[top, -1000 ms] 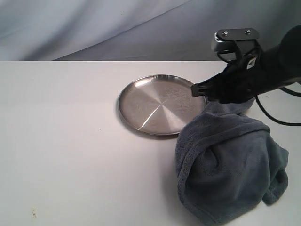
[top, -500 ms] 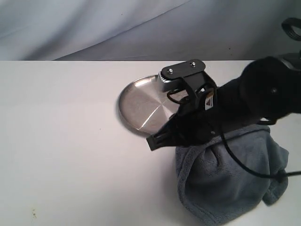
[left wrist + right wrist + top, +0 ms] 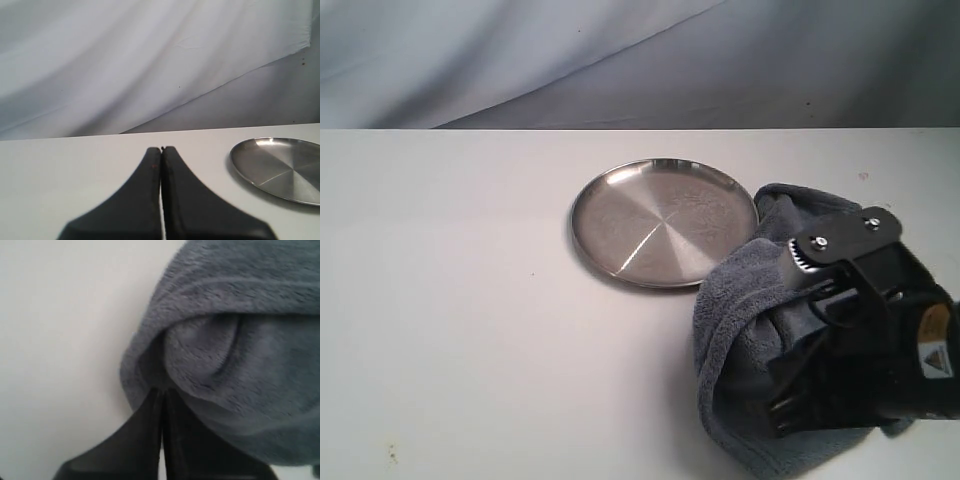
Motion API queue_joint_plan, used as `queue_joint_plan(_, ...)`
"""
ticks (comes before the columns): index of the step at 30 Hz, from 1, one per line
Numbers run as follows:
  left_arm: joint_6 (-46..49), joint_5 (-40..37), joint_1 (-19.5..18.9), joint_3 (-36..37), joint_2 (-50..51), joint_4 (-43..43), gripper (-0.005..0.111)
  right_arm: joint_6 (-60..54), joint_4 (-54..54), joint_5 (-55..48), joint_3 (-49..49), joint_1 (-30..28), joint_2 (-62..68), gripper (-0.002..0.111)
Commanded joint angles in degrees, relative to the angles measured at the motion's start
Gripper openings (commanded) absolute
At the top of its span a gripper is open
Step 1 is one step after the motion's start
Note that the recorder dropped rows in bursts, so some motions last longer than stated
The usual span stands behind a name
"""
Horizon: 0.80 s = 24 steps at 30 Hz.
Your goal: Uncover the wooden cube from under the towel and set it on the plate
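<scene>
The blue-grey towel [image 3: 740,310] lies bunched in a mound right of the silver plate [image 3: 665,222], its edge lapping the plate's near right rim. The wooden cube is hidden; no part of it shows. My right gripper [image 3: 778,420] hangs low over the towel's front part, and its arm covers much of the cloth. In the right wrist view the right gripper [image 3: 161,390] is shut, with its tips in the air above a fold at the towel [image 3: 240,340] edge. My left gripper [image 3: 161,148] is shut and empty above the bare table, with the plate [image 3: 280,167] off to one side.
The white table [image 3: 450,300] stretches left of the plate and towel. A grey-white cloth backdrop [image 3: 620,60] hangs behind the table's far edge. The left arm is out of the exterior view.
The right arm has swung from the right of the plate, across its near rim, down to the towel's front right. The towel and the plate have not moved.
</scene>
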<state>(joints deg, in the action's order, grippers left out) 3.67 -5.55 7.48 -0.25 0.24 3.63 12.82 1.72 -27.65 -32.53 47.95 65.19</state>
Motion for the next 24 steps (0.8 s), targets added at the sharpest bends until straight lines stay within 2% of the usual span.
queue_joint_plan(1, -0.1, 0.6, -0.1, 0.3, -0.2, 0.1, 0.0, 19.4, -22.0, -8.3, 1.4, 0.1, -3.5, 0.0)
queue_joint_plan(5, -0.1, 0.6, -0.1, 0.3, -0.2, 0.1, 0.0, 32.0, -37.4, -16.6, 1.4, -0.1, -4.2, 0.0)
queue_joint_plan(7, -0.1, 0.6, -0.1, 0.3, -0.2, 0.1, 0.0, 35.1, -40.7, -16.6, 1.4, -0.9, -4.2, 0.0)
queue_joint_plan(10, -0.1, 0.6, -0.1, 0.3, -0.2, 0.1, 0.0, 37.3, -43.5, -14.4, 1.4, -5.1, -4.2, 0.0)
queue_joint_plan(19, -0.1, 0.6, -0.1, 0.3, -0.2, 0.1, 0.0, 37.2, -44.1, 7.0, 1.1, -23.7, -1.2, 0.0)
queue_joint_plan(22, -0.1, 0.6, -0.1, 0.3, -0.2, 0.1, 0.0, 36.9, -44.1, 16.2, 0.7, -27.1, 3.8, 0.0)
queue_joint_plan(24, -0.1, 0.6, -0.1, 0.3, -0.2, 0.1, 0.0, 36.8, -44.1, 17.7, -1.6, -27.4, 8.4, 0.0)
